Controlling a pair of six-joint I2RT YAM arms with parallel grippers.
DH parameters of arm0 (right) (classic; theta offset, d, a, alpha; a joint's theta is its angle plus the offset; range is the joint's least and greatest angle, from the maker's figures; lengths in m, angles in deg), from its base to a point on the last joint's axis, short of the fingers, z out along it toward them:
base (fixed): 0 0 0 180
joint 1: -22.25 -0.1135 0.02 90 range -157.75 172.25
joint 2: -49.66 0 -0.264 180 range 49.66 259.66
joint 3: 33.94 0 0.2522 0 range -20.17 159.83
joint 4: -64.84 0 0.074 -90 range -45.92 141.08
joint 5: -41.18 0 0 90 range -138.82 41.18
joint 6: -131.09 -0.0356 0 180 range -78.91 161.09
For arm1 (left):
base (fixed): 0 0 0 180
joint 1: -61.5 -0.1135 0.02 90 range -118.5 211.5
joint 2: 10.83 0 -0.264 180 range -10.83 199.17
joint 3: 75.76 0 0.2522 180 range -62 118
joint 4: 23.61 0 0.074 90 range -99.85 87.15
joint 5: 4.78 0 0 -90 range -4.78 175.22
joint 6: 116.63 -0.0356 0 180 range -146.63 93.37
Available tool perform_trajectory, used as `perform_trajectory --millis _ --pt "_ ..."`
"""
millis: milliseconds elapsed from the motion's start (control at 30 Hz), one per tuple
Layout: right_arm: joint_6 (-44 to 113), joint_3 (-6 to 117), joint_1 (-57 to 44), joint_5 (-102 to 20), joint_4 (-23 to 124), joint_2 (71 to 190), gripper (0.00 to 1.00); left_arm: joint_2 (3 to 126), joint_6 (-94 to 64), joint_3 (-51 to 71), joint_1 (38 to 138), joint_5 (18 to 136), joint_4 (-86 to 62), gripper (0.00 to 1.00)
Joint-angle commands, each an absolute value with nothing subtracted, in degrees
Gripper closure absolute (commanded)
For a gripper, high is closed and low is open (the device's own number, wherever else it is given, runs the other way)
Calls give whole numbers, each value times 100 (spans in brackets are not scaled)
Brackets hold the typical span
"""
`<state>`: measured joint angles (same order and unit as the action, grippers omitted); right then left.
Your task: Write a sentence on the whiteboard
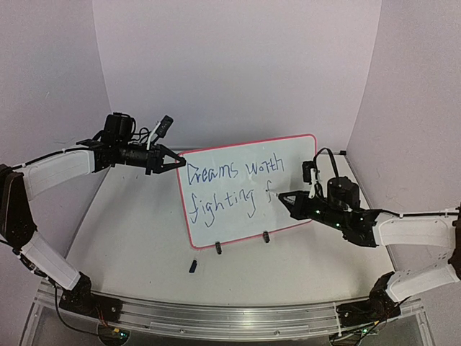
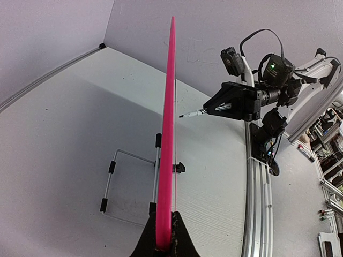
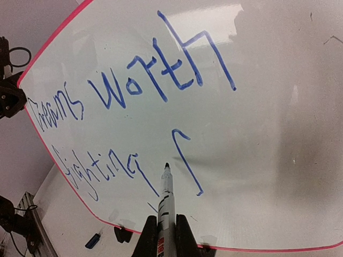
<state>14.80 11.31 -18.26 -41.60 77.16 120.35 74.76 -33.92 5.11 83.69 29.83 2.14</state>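
Observation:
The whiteboard (image 1: 248, 191) stands upright on two black clip feet, with a red-pink rim. It reads "Dreams worth fighting f" in blue ink. My left gripper (image 1: 180, 163) is shut on the board's upper left edge; the left wrist view shows the rim (image 2: 168, 134) edge-on between its jaws. My right gripper (image 1: 284, 199) is shut on a white marker (image 3: 167, 206), also seen in the left wrist view (image 2: 193, 113). The marker's dark tip points at the board (image 3: 257, 134) just left of the "f" stroke, a little off the surface.
A small blue marker cap (image 1: 193, 266) lies on the table in front of the board, also seen in the right wrist view (image 3: 92, 240). A wire stand (image 2: 128, 182) props the board from behind. An aluminium rail (image 1: 230, 317) runs along the near edge.

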Motion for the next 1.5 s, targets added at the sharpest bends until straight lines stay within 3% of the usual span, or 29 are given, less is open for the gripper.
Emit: perform_trajectory --millis 0,800,1467 --pt "1573 1379 -1806 -4285 7843 12217 100 7717 -4027 370 8532 3270 887 100" --pt "1639 1111 -1805 -5050 7579 11580 100 7751 -4030 383 8535 3264 887 100" --pt "1736 1288 -1801 -4931 7679 12049 100 7724 -4037 383 8549 3283 905 100"
